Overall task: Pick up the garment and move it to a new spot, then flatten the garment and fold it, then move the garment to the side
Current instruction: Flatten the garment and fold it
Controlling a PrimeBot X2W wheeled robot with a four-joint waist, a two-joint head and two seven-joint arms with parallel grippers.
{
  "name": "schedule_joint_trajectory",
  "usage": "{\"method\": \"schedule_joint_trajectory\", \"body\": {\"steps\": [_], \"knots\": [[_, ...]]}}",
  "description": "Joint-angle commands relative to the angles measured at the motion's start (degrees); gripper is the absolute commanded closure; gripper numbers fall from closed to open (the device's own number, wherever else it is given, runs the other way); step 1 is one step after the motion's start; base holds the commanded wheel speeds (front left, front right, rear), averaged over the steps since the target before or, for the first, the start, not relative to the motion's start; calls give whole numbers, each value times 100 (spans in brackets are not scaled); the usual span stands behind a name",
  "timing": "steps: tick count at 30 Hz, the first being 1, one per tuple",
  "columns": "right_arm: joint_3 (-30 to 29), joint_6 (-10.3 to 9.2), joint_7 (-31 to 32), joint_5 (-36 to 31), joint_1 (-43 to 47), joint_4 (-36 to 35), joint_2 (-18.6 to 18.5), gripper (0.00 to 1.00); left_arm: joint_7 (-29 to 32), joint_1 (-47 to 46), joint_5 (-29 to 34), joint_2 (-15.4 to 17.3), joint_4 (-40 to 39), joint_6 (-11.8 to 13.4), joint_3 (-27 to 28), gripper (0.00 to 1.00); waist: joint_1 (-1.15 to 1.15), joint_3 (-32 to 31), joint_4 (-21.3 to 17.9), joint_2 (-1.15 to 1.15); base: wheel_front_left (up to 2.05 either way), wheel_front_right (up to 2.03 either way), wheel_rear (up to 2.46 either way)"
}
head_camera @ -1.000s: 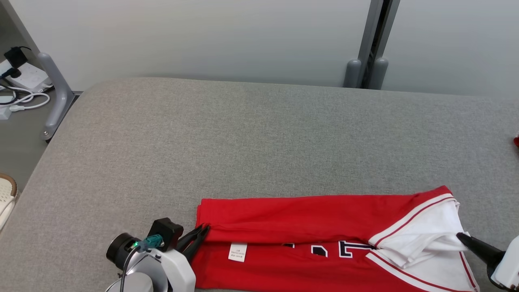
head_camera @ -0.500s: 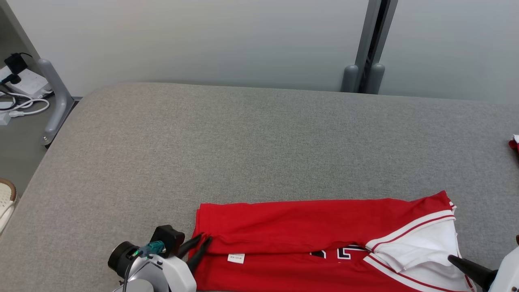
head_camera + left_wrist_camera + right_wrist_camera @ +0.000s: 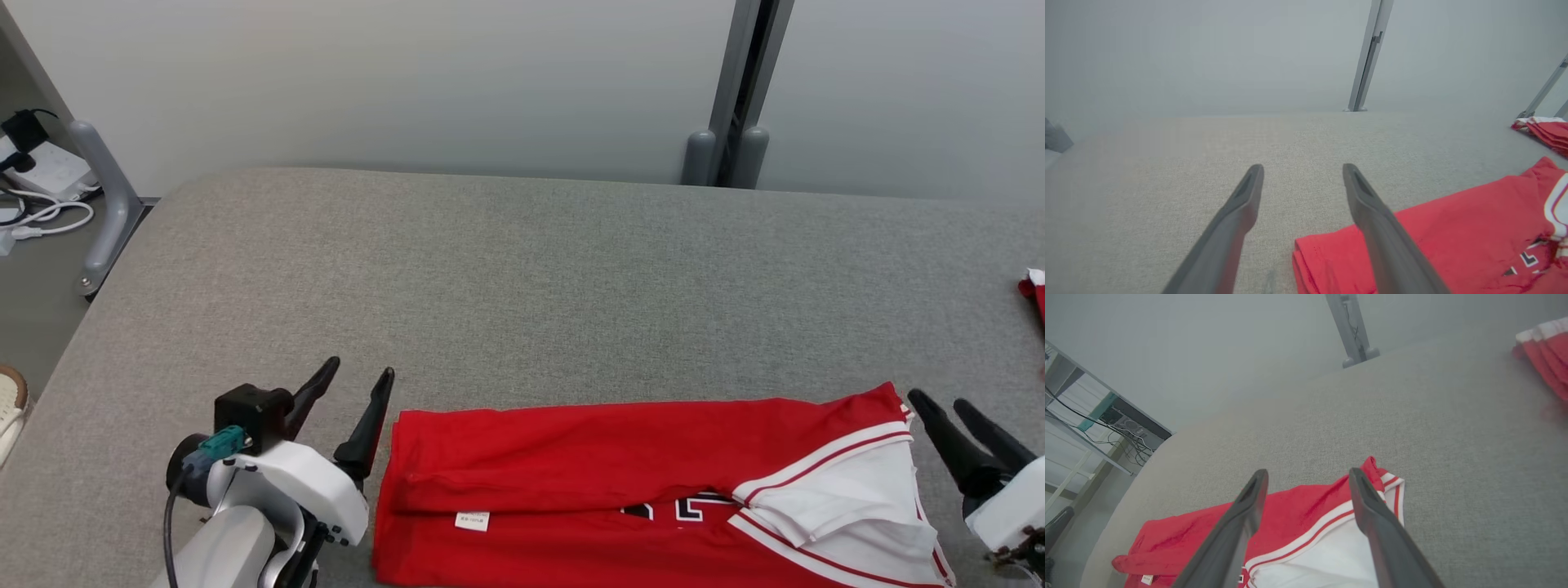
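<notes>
The garment (image 3: 620,482), a red jersey with a white, red-striped panel at its right end, lies folded lengthwise along the near edge of the grey table (image 3: 522,278). My left gripper (image 3: 359,367) stands open just off the garment's left end, with nothing between its fingers. In the left wrist view, the left gripper (image 3: 1302,167) hovers over bare table, with the garment (image 3: 1445,220) to its right. My right gripper (image 3: 939,400) is open beside the garment's right end. The right wrist view has the right gripper (image 3: 1308,471) spread above the garment's (image 3: 1306,500) striped corner.
A second stack of red cloth (image 3: 1033,286) sits at the table's far right edge and also appears as red cloth (image 3: 1545,347) in the right wrist view. Behind the table are a wall and a grey post (image 3: 731,98). Cables (image 3: 49,216) and a shoe (image 3: 8,396) lie on the floor left.
Both grippers have opened and let go of the garment, then drawn back off its ends. The garment now lies flat in its fold. The head camera shifted slightly.
</notes>
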Motion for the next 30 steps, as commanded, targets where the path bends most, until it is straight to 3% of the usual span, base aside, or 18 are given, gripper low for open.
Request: {"method": "schedule_joint_trajectory", "body": {"steps": [1, 5, 10, 12, 17, 30], "knots": [[13, 0, -408, -112, -82, -82, 29, 0, -20, 199, 192, -11, -286, 75, 330, 0, 0, -5, 0, 0, 0, 0, 0], [227, 0, -1637, -615, -95, -40, -21, 0, -20, 689, 672, -240, -1021, 88, 1245, 0, 0, -3, 7, 0, 0, 0, 0], [545, 0, -3258, -1122, -139, 352, 62, 0, -21, 1268, 1227, -716, -1806, -308, 2388, 0, 0, 26, 26, 0, 0, 0, 0], [655, 0, -3578, -1343, -176, 523, 78, 0, -18, 1485, 1423, -965, -2032, -399, 2784, 0, 0, 31, 28, 0, 0, 0, 0], [540, 0, -3732, -1641, -216, 670, 315, 0, -14, 1882, 1754, -1249, -2364, -457, 3204, 0, 0, 50, 31, 0, 0, 0, 0], [183, 0, -3728, -2082, 51, 749, 744, 0, -15, 2215, 1927, -1373, -2479, -458, 2988, 0, 0, 62, 112, 0, 0, 0, 0]]}}
